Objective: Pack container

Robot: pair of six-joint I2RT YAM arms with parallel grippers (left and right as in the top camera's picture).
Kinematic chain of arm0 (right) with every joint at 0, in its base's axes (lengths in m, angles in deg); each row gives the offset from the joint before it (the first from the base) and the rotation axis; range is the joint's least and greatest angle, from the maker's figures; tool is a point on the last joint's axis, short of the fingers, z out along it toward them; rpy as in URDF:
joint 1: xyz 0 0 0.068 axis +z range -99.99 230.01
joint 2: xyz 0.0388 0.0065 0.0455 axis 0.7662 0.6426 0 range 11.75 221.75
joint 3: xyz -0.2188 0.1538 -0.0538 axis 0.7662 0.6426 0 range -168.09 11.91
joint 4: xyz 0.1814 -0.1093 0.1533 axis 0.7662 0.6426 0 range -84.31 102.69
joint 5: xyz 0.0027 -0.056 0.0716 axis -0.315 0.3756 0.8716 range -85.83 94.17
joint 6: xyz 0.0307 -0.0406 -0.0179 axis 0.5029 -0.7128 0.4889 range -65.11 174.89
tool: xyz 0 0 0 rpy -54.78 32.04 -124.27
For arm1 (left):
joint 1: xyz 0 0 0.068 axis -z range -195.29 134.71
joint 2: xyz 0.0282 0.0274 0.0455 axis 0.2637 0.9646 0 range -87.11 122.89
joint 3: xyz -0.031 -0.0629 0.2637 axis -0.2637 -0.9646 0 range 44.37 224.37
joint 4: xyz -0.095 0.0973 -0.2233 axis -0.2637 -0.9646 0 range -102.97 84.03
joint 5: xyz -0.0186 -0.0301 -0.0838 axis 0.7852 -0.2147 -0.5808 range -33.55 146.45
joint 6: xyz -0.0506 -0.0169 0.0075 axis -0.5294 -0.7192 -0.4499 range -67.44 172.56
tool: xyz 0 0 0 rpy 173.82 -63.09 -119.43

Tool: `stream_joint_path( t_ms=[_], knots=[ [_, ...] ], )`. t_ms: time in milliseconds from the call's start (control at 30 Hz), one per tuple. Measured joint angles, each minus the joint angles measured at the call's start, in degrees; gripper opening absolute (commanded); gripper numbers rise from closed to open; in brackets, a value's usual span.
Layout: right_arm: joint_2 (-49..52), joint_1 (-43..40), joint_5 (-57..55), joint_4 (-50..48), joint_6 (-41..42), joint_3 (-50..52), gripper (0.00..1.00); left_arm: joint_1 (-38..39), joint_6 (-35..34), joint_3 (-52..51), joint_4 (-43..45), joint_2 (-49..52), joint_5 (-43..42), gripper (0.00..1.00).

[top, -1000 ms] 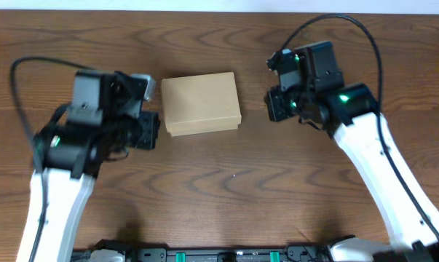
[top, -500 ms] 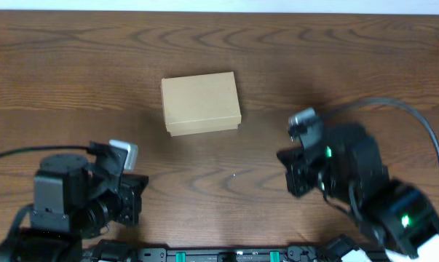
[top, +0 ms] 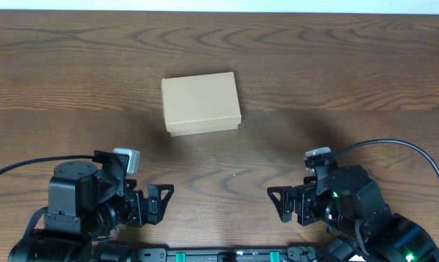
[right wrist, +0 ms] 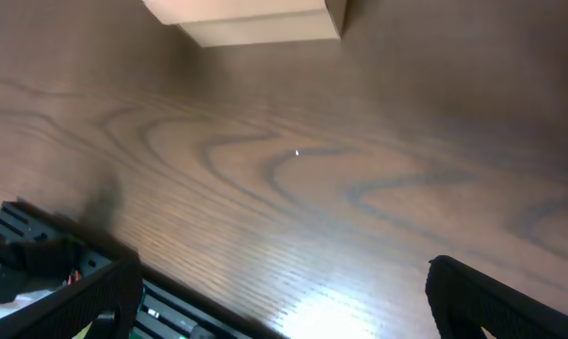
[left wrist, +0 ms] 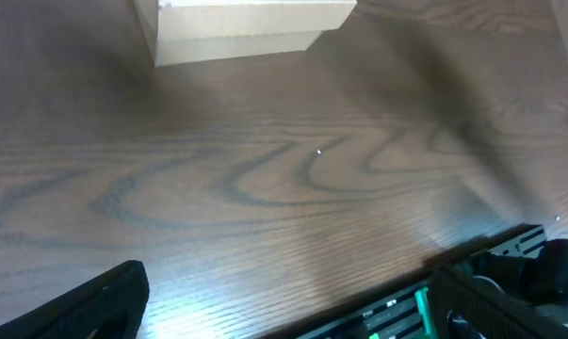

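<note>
the container (top: 201,105) sits on the desk (top: 335,65) toward the far edge, a little left of the middle, flat and square to the grain, with its lid (top: 204,93) folded down. nothing touches it. no loose item to go inside shows anywhere on the wood, in the overhead view or either wrist view.

both arms are held well above the desk at the near edge, well apart from the box. the left pincer (top: 155,204) is by the near-left corner and the right pincer (top: 281,206) by the near-right corner, tips turned toward each other. in each wrist view the two fingers stand at opposite sides of the picture with only bare desk between them, so both pincers are spread wide and hold nothing.

my read is that either the packing is done or the box has yet to be opened; the frames cannot settle which, since the inside is hidden.

risks from here, as i judge them:
- the box looks light and unanchored. a fingertip prying at the flap from one side would likely slide or spin it toward the far edge rather than lift the flap, unless the other pincer braces it.
- both arms reaching for the same small box could crowd each other over it.
- squeezing thin cardboard walls hard could crush them.
</note>
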Motion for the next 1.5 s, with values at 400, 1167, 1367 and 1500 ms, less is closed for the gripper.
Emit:
stream_joint_path(
  t_ms=[400,1167,1367,1500],
  knots=[
    [0.00,0.00,-0.02,0.04,1.05,0.04,0.99,0.00,-1.51,0.00,-0.04,-0.11,0.07,0.95],
    [0.02,0.00,-0.15,0.09,1.25,0.15,0.99,-0.52,17.07,-40.22,37.53,-24.39,17.62,0.96],
    [0.02,0.00,-0.17,0.07,1.25,0.15,0.99,-0.57,15.10,-47.25,41.03,-29.83,17.40,0.95],
    [0.04,0.00,-0.17,0.17,1.27,0.17,0.99,-0.57,14.73,-47.32,41.97,-32.41,17.35,0.95]
  ],
)
